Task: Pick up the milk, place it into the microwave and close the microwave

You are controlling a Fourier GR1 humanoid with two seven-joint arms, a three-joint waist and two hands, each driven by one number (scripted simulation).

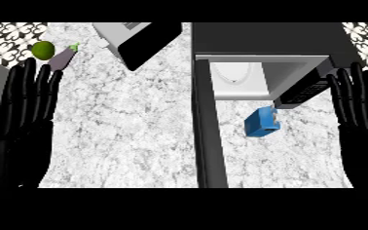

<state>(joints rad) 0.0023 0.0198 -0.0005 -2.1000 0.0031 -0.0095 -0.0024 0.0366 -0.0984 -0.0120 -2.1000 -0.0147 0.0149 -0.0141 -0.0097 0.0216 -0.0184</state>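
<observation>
Only the head view to go on here. The small blue milk carton (262,122) is lying on the white speckled stone worktop (129,126), just in front of the open dark grey microwave (266,39) and right beside its swung-out black door (206,126). Neither hand has it: the black left hand (28,97) sits at the left edge and the black right hand (351,100) at the right edge, both with fingers straight up, holding nothing.

My worry is that the carton sits in the tight pocket between door and oven front, so a reach could bump the door or nudge the carton over.

No readable brand or writing anywhere, not even on the carton.

Over on the left, a green lime (42,49) and a purple eggplant (63,57) are well out of the way.
</observation>
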